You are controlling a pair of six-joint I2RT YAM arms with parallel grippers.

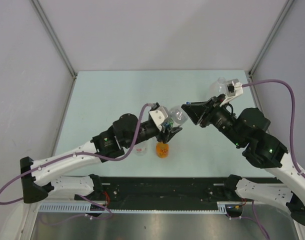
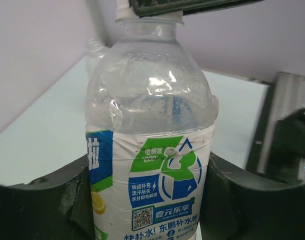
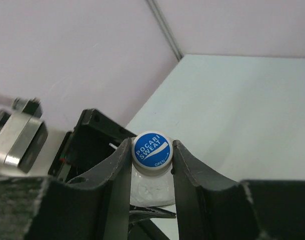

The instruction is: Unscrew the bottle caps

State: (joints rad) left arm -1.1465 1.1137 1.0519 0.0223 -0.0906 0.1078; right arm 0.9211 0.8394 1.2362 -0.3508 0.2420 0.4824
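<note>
Closest in, the left fingers (image 2: 47, 205) were clenched on the blue-labelled bottle (image 2: 152, 125), whose base was cut off below. At its top the right fingers (image 3: 117, 170) pinched the blue cap (image 3: 151, 150), leaving the neck in view. Both arms met over the middle of the worktop (image 1: 107, 95). Just nearer stood the orange bottle (image 1: 162, 149) and a small clear bottle (image 1: 140, 149). The big clear bottle (image 1: 218, 87), far right, was half hidden behind the right wrist.

Both arms reach inward, left gripper (image 2: 148, 200) and right gripper (image 3: 151, 152) each clamped tight.
</note>
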